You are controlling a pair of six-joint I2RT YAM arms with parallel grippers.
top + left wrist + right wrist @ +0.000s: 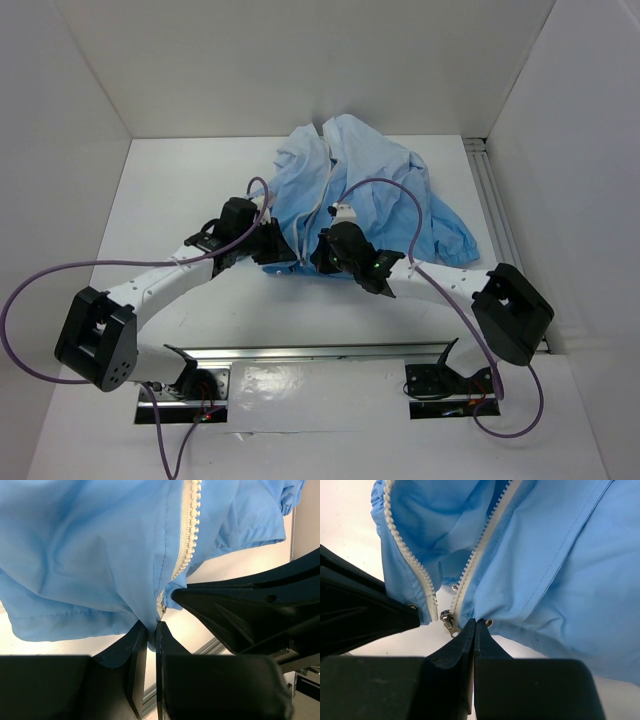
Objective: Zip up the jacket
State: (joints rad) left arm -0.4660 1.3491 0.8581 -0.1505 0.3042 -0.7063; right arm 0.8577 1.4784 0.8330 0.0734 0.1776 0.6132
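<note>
The light-blue jacket (360,190) lies crumpled at the middle back of the table, its near hem lifted between the two arms. My left gripper (150,626) is shut on the bottom corner of one front panel, beside its whitish zipper strip (187,530). My right gripper (475,622) is shut on the bottom hem of the other panel, next to a metal snap. The silver zipper slider (448,620) hangs just left of my right fingertips at the foot of that panel's zipper strip (470,565). The other zipper strip (410,560) ends close beside it, separate. The left gripper's black finger (360,615) shows there too.
White walls enclose the table on three sides. A metal rail (495,205) runs along the right edge. Purple cables (40,290) loop from both arms. The arm bases (310,375) sit on a bar at the near edge.
</note>
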